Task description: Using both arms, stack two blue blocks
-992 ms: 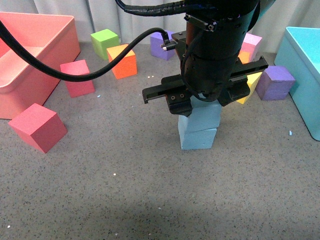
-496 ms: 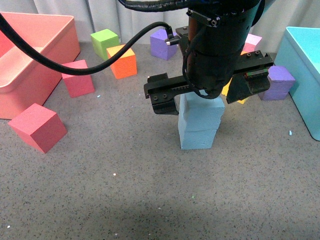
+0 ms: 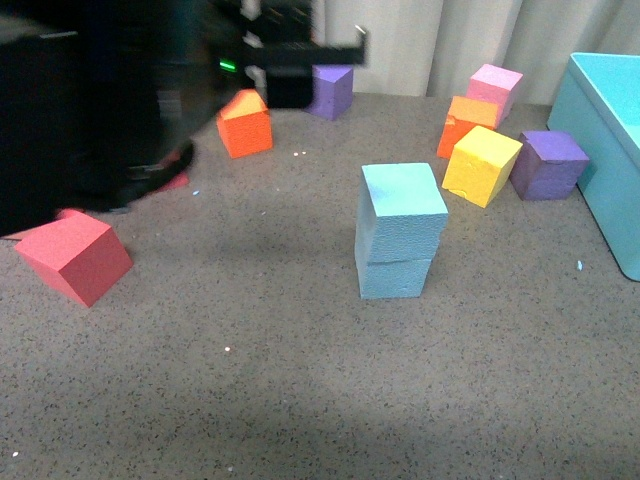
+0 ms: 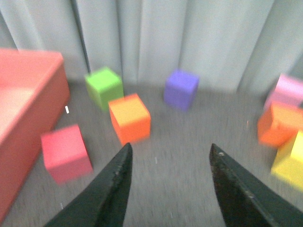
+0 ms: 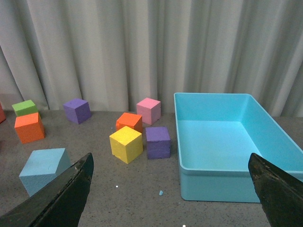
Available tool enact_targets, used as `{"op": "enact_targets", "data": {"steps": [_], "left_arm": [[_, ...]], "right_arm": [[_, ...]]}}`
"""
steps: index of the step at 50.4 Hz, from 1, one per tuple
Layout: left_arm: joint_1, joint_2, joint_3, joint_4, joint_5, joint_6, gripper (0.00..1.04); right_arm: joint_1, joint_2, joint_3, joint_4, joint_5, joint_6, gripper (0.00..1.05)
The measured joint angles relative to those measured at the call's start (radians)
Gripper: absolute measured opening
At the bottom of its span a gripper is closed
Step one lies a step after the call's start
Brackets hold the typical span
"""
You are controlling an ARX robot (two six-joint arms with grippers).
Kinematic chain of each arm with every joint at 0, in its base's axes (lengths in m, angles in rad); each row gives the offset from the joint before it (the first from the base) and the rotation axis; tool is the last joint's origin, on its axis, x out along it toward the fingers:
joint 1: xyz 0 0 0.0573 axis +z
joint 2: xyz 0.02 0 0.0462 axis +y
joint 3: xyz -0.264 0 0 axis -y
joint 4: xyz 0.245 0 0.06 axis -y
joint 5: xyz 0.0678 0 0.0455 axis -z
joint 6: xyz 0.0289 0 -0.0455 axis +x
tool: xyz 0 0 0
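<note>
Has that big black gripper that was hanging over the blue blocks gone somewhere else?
Yes. The left gripper has swung away to the left, off the stacked blue blocks. In the front view its arm is now a dark blur beside the orange cube.

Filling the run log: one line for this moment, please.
blue blocks: stacked, free-standing | left gripper: open, empty | right gripper: open, empty
</note>
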Motion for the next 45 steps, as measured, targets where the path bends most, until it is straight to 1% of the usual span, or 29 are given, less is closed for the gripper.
{"op": "enact_targets", "data": {"steps": [1,2,5,7,11,12,15,26,40,45], "left_arm": [[0.015,-0.023,-0.042,0.085,0.011,0.022,0.46],[0.022,-0.037,-0.06,0.115,0.015,0.035,0.44],[0.066,-0.127,-0.152,0.204,0.048,0.071,0.33],[0.096,-0.19,-0.216,0.224,0.071,0.089,0.25],[0.156,-0.278,-0.352,0.237,0.14,0.113,0.06],[0.166,-0.285,-0.375,0.257,0.153,0.111,0.04],[0.201,-0.315,-0.448,0.28,0.196,0.119,0.04],[0.282,-0.473,-0.557,0.24,0.269,0.124,0.04],[0.366,-0.679,-0.651,0.121,0.352,0.127,0.04],[0.396,-0.781,-0.679,0.05,0.381,0.129,0.04]], "right_arm": [[0.0,0.0,0.0,0.0,0.0,0.0,0.95],[0.0,0.0,0.0,0.0,0.0,0.0,0.95],[0.0,0.0,0.0,0.0,-0.001,0.0,0.95],[0.0,0.0,0.0,0.0,-0.003,0.0,0.95],[0.0,0.0,0.0,0.0,-0.003,0.0,0.95],[0.0,0.0,0.0,0.0,-0.002,0.0,0.95],[0.0,0.0,0.0,0.0,-0.002,0.0,0.95],[0.0,0.0,0.0,0.0,-0.002,0.0,0.95],[0.0,0.0,0.0,0.0,-0.002,0.0,0.95],[0.0,0.0,0.0,0.0,-0.002,0.0,0.95]]}}
